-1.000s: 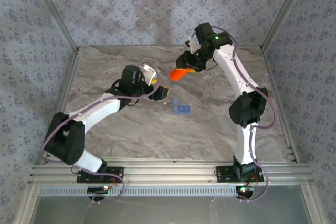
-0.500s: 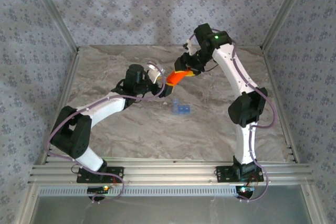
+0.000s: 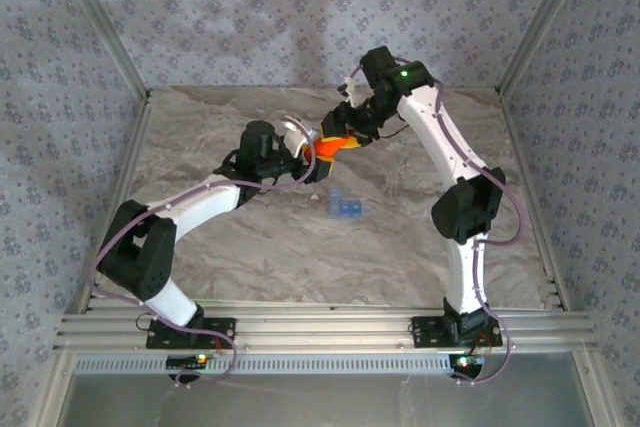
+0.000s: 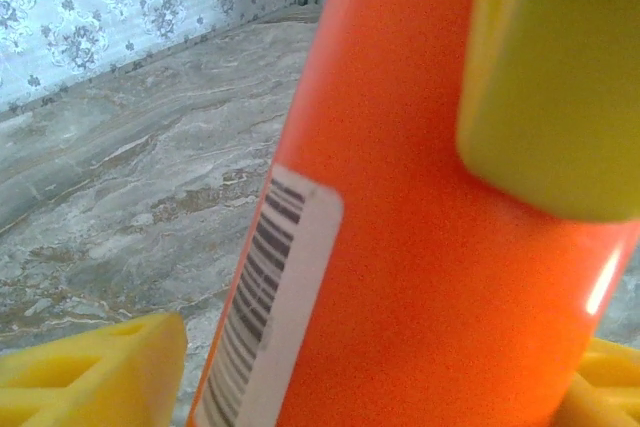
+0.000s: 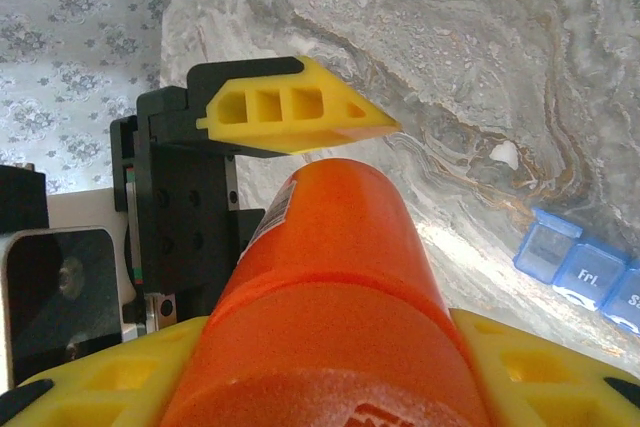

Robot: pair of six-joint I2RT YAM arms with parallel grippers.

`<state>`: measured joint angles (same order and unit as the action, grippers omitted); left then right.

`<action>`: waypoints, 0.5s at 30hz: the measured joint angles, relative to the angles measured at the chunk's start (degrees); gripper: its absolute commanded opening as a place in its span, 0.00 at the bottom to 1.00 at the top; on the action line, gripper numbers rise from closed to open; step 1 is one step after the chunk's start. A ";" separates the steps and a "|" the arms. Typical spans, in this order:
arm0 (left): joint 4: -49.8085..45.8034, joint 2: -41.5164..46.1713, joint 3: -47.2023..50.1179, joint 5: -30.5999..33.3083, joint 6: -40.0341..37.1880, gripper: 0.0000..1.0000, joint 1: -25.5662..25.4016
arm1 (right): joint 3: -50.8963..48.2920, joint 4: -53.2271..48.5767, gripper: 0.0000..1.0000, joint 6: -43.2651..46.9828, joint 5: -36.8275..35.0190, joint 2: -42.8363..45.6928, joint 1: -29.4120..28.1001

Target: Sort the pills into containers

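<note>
My left arm reaches from the near left corner toward the middle of the marbled surface [image 3: 250, 247]. My left hand [image 3: 303, 152] is up at the orange bottle [image 3: 335, 145], its yellow fingers [image 4: 550, 77] apart with the bottle between them. In my left wrist view the bottle's barcode label [image 4: 265, 307] faces me, and a thin strip of surface shows between the lower finger and the bottle's side, so this hand is not clamped. From my right wrist camera, one of those left fingers [image 5: 295, 107] sits just above the bottle [image 5: 330, 277].

To the right, my right hand [image 3: 348, 137] is clamped on the same bottle and holds it tilted above the surface, a yellow finger [image 5: 100, 387] pressed to each side.

The translucent blue pill box [image 3: 345, 207] lies flat on the surface, nearer to me than both hands and apart from them. My right wrist view shows its little compartments [image 5: 585, 267], one marked "Fri". A small white bit [image 5: 505, 154] lies on the surface near it.
</note>
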<state>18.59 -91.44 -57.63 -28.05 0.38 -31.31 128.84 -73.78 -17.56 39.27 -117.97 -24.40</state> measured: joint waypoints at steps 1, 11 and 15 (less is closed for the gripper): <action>0.31 -0.13 0.00 -0.13 0.28 0.69 -0.02 | 0.00 0.24 0.45 0.00 0.04 0.00 -0.07; 0.96 -0.63 0.00 -1.22 0.31 0.42 -0.22 | -0.07 0.48 0.45 -0.04 0.35 0.00 0.04; 0.92 -0.68 0.00 -1.36 0.33 0.35 -0.22 | -0.35 0.59 0.45 -0.04 0.61 0.00 0.22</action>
<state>19.51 -92.12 -57.63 -29.41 0.71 -31.53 128.49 -73.19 -17.61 39.88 -117.97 -24.18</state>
